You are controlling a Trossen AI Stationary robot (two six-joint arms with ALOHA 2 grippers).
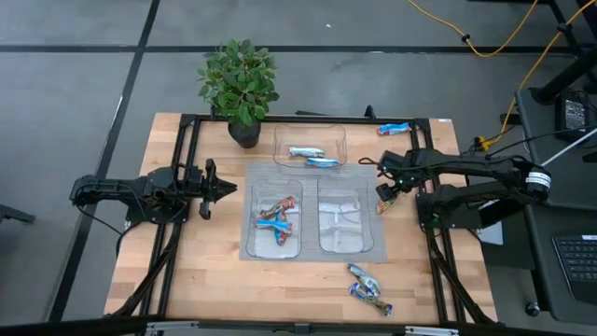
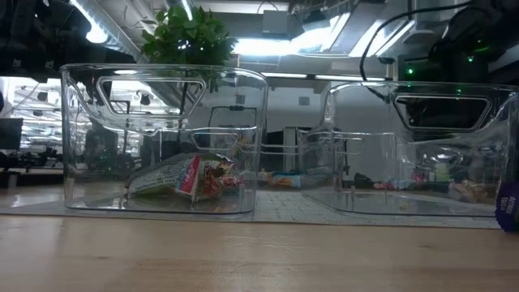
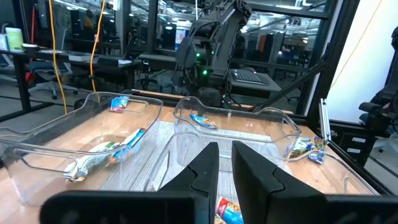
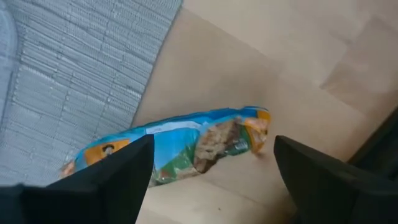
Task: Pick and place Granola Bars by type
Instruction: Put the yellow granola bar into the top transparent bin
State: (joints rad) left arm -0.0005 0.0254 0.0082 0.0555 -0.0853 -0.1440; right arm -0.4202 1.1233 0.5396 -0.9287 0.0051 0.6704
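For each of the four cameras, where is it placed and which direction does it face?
High: above, looking straight down on the wooden table, both arms showing.
Low: at tabletop height, facing the clear trays; part of the right arm shows.
Left wrist: on the left arm, facing across the trays; left gripper nearly closed.
Right wrist: looking down on a blue granola bar, right gripper open.
High and low both show the potted plant.

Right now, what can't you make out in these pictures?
- Right wrist view: the blue granola bar lies between the open right gripper fingers; one end is hidden by a finger.
- High view: loose bars are too small to tell by type.
- Low view: neither gripper shows.
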